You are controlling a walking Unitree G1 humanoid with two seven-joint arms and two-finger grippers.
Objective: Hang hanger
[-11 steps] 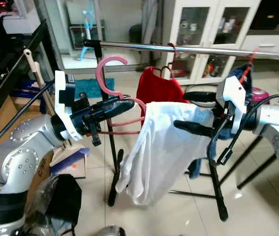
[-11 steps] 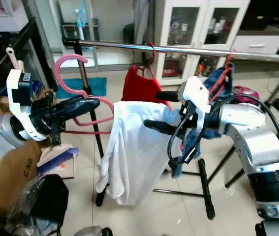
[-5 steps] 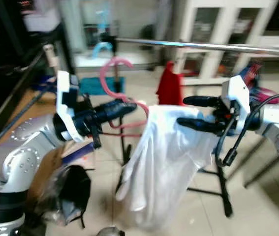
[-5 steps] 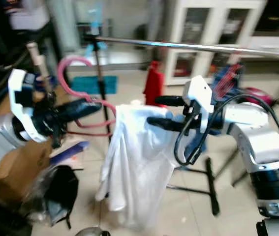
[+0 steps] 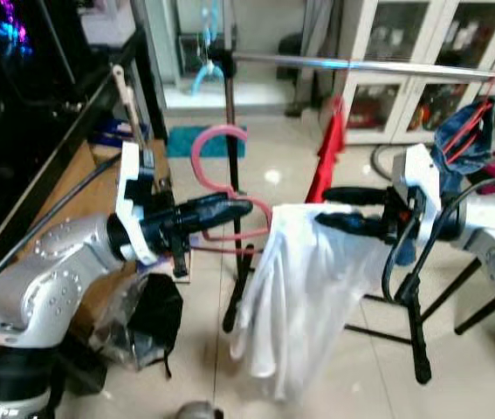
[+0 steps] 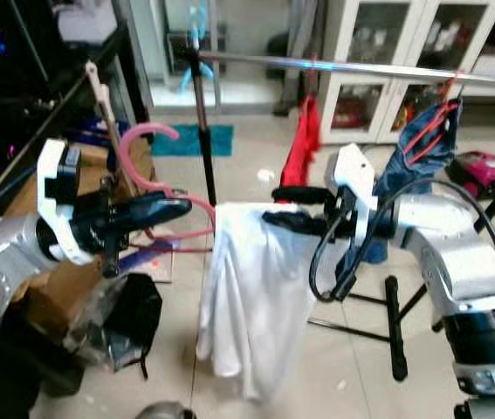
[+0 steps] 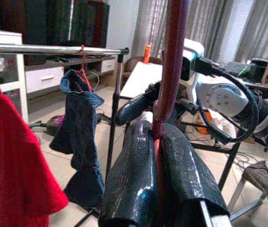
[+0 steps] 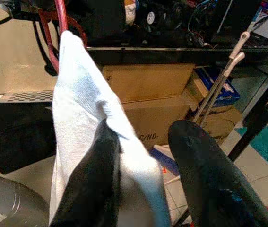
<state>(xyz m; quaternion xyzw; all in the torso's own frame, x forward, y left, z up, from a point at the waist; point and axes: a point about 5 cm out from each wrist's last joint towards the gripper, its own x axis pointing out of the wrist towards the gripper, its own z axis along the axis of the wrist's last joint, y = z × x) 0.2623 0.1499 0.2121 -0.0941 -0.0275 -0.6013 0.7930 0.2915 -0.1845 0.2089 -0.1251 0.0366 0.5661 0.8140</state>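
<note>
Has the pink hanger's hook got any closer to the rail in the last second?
No. The pink hanger hook now sits further below the rail than before, still clamped in the left pincer.

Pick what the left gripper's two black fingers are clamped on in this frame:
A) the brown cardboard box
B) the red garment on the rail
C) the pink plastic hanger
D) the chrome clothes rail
C: the left gripper is shut on the pink plastic hanger just below its hook, and the left wrist view shows its fingers pressed on both sides of the pink stem, with the white garment draped from the hanger's far end.
</note>
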